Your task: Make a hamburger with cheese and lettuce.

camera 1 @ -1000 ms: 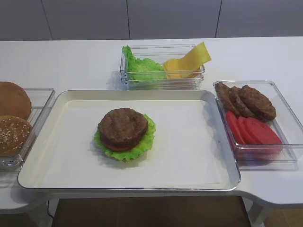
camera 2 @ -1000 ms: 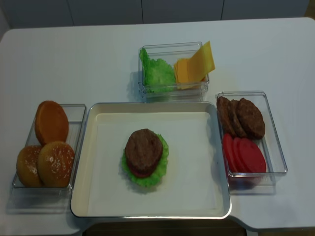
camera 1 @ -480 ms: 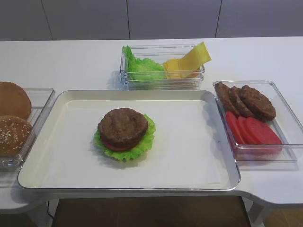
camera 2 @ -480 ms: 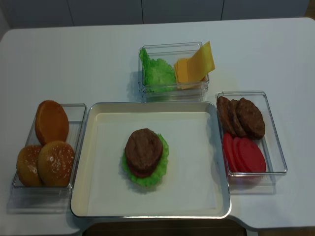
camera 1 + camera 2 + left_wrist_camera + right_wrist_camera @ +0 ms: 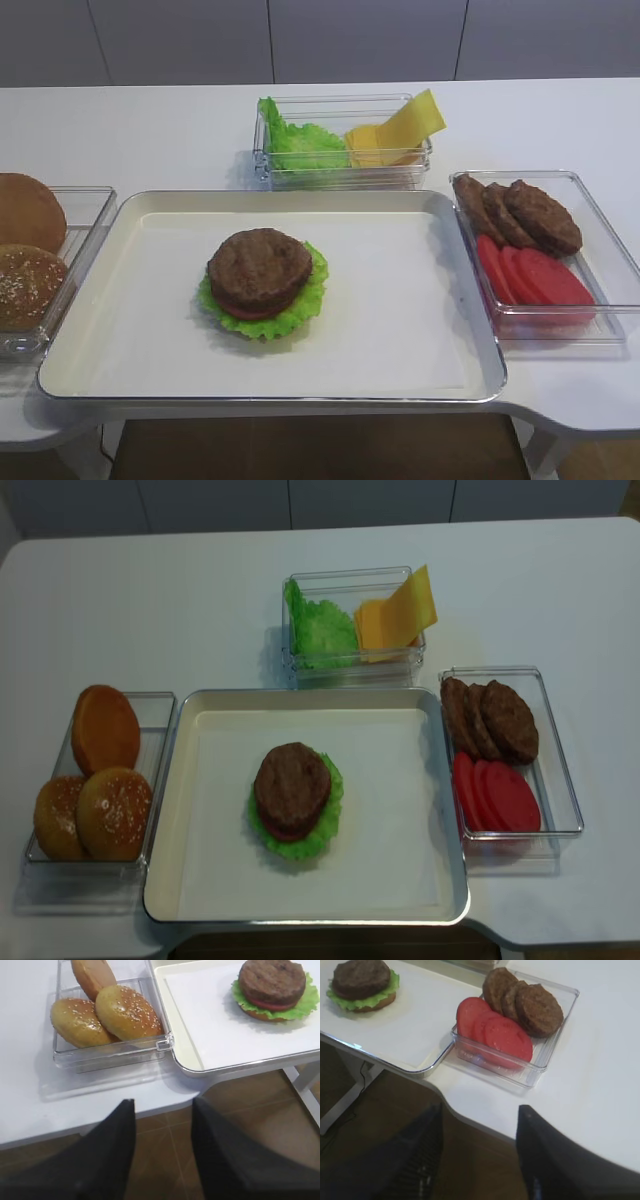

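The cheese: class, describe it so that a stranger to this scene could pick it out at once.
Behind the big white tray stands a clear box. The cheese fills its right half: flat yellow slices, one leaning up past the rim, unlike the ruffled green lettuce beside it.

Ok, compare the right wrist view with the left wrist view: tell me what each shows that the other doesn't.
Right wrist only: the clear box of tomato slices and loose patties, plus the open right claw. Left wrist only: the bun box with three buns, plus the open left claw. Both: the hamburger on the white tray.
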You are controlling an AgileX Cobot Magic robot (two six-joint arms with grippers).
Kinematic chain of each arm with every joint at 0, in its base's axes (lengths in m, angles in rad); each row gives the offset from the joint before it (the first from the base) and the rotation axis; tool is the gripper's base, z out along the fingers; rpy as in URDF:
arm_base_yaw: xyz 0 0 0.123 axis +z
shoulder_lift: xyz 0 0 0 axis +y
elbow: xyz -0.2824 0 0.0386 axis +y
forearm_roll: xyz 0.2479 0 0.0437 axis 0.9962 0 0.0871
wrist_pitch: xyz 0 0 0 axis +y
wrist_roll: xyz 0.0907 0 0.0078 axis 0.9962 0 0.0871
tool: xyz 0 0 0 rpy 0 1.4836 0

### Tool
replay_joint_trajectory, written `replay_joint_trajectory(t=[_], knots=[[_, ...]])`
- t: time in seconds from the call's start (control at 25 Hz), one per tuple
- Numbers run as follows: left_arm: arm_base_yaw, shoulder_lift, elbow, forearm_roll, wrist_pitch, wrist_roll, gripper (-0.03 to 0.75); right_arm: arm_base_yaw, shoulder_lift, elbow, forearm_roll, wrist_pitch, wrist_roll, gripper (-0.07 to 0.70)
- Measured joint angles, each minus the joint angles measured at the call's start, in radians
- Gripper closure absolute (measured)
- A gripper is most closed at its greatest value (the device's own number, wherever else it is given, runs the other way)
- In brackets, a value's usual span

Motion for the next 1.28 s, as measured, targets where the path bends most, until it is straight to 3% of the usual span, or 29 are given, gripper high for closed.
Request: replay_joint_trajectory(t=[0.76, 1.04, 1.28], knots=[[0.000, 0.000, 0.000, 0.000, 0.000, 0.000, 0.433, -0.012, 0.000, 0.009, 0.008, 0.007, -0.011, 0.259], [0.000, 0.000, 0.000, 0.000, 0.000, 0.000, 0.433, -0.229, 0.000, 0.009, 0.010, 0.007, -0.011, 0.259], [0.000, 0.000, 0.000, 0.000, 0.000, 0.000, 0.433, -0.334, 0.000, 0.009, 0.010, 0.007, -0.011, 0.259]])
